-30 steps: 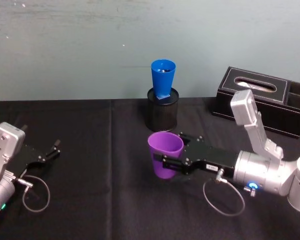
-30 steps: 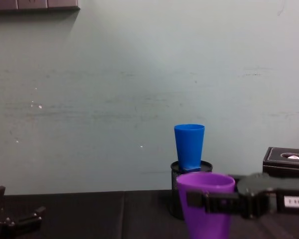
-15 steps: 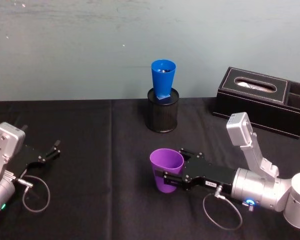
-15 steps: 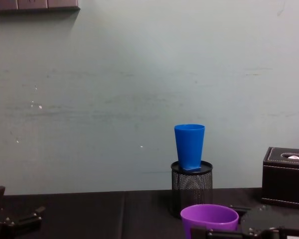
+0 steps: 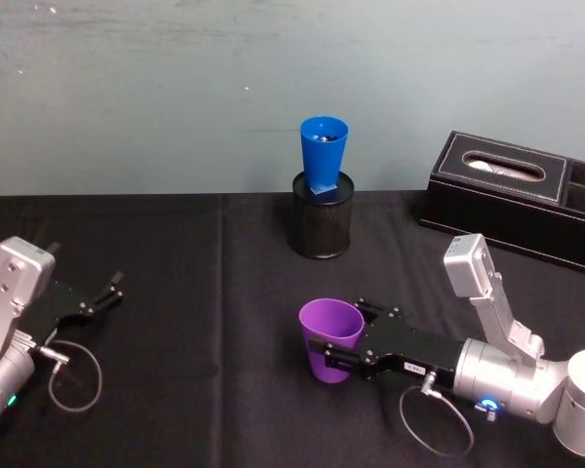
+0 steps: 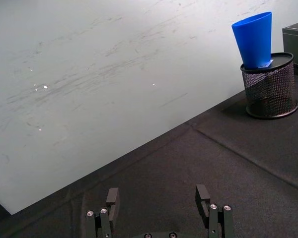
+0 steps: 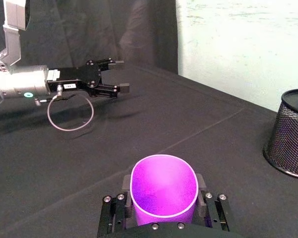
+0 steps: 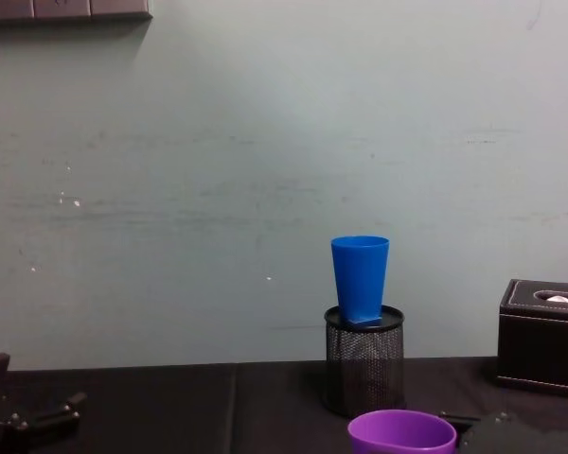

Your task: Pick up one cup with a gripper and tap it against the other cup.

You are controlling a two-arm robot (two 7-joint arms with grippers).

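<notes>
Purple cup (image 5: 331, 341) stands upright, low over the black counter (image 5: 205, 390), grasped by the right gripper (image 5: 339, 351) with its jaws clenched on both sides. Blue cup (image 5: 323, 156) sits on top of the mesh holder (image 5: 321, 227), well apart. Left gripper (image 5: 102, 293) is parked at the left, jaws released.

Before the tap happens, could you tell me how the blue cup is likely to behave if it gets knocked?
The blue cup stands narrow end down on top of the mesh holder, so it probably wobbles or tips. It looks like thin plastic, likely light, so it may shift easily.
</notes>
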